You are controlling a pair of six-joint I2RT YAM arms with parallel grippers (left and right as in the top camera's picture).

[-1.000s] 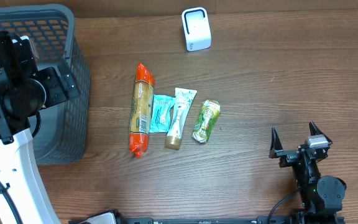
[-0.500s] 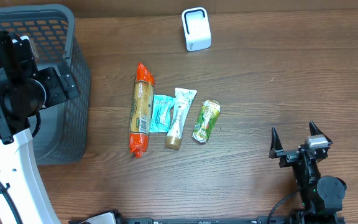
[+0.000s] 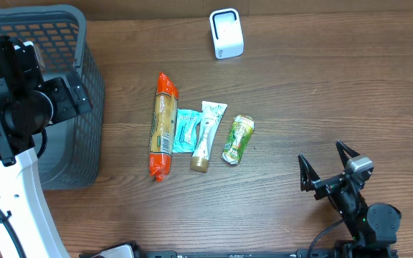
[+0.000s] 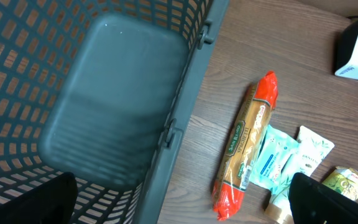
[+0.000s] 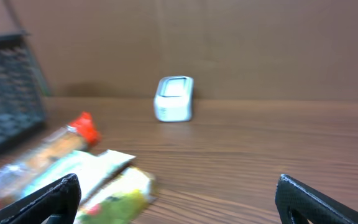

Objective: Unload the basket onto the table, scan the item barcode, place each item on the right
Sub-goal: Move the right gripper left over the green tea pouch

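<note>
Green foil pouch (image 3: 238, 139) lies flat mid-table, last in a row of four items and the one nearest your right gripper (image 3: 320, 152), whose jaws stand wide with nothing in them. Left gripper (image 4: 182, 180) is likewise wide and empty, over the basket (image 3: 92, 93). The pouch looks light, soft, crinkly, probably slippery, so pinch gently across its narrow sides mid-length. Scanner (image 3: 226, 34) stands well apart at the far edge.

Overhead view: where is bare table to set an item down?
Widest bare wood: between the white scanner, the green packet and the right gripper. A narrower strip runs between basket and orange-ended pack. Crowded: the four-item row mid-table.
</note>
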